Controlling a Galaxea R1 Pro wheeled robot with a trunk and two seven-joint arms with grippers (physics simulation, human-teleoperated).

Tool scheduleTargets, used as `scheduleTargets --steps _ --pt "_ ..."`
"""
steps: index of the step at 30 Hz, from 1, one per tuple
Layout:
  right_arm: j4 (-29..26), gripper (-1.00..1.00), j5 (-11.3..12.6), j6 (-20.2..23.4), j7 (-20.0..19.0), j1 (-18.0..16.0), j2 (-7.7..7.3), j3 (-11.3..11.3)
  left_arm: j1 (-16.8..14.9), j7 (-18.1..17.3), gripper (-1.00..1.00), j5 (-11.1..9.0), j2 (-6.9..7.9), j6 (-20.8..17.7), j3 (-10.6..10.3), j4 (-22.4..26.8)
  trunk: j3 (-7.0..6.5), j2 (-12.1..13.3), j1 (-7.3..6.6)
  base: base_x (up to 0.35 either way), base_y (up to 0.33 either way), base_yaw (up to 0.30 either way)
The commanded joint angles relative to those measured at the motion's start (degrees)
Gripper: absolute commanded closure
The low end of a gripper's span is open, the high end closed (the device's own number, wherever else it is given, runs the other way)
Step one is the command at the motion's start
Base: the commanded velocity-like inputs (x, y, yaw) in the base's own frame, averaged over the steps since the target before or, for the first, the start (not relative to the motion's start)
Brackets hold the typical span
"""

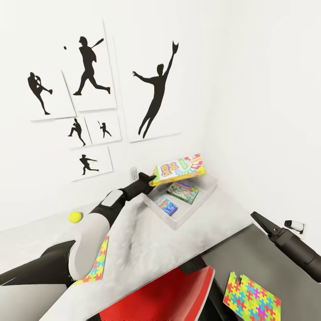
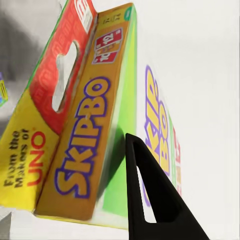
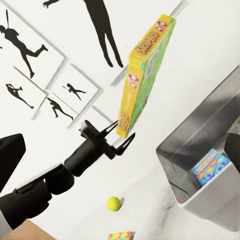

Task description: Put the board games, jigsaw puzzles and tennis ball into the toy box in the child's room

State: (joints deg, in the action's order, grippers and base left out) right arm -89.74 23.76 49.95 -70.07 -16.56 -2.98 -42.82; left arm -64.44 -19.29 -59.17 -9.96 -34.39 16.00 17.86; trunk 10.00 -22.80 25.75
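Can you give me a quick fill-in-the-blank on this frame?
1. The left gripper holds the ___ game box.
2. That box hangs above the grey ___, which sits on the table.
3. The tray already holds ___ game boxes.
4. The ball lies on the table near the ___.

Missing words: Skip-Bo; tray; two; wall

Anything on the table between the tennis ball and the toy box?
Head view: the left arm crosses that stretch above the table, between tennis ball and toy box; nothing else lies there.
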Motion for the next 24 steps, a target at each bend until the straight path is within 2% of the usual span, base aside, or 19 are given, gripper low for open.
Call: scheduleTargets --steps 1,4,7,17,20,22,24 --pt "0.0 -1.0 0.15 0.34 -0.07 -0.05 -0.01 -0.02 -0.06 0.14 1.0 -1.31 -0.04 -2.15 0.48 -0.05 0.22 -0.12 0.03 0.0 0.0 0.0" --pt "0.0 -1.0 0.15 0.33 -0.07 -0.05 -0.01 -0.06 -0.07 0.3 1.0 -2.96 -0.04 -4.16 0.45 -0.09 0.5 -0.12 0.03 0.0 0.0 0.0" --pt "0.0 -1.0 0.15 0.32 -0.07 -0.05 0.05 -0.02 -0.07 0.47 1.0 -3.6 -0.04 -4.16 0.44 -0.18 0.78 -0.12 0.03 0.0 0.0 0.0" --pt "-0.06 -1.0 0.15 0.31 -0.12 -0.05 0.06 -0.08 -0.05 -0.02 1.0 -3.82 -0.04 1.54 0.33 -1.19 1.72 -0.12 0.03 0.0 0.0 0.0" --pt "-0.06 -1.0 0.15 0.32 -0.13 -0.05 0.04 -0.08 -0.02 -0.14 1.0 -3.74 -0.04 3.96 -0.27 -1.12 2.0 -0.12 0.03 0.0 0.0 0.0" --pt "-0.04 -1.0 0.15 0.32 -0.14 -0.05 0.02 -0.11 0.0 -0.18 1.0 -3.71 -0.04 5.51 -1.7 -1.08 2.19 -0.12 0.03 0.0 0.0 0.0" --pt "-0.04 -1.0 0.15 0.32 -0.15 -0.05 0.0 -0.14 -0.02 0.16 1.0 -3.59 -0.04 6.28 -5.2 -0.03 2.37 -0.12 0.03 0.0 0.0 0.0"
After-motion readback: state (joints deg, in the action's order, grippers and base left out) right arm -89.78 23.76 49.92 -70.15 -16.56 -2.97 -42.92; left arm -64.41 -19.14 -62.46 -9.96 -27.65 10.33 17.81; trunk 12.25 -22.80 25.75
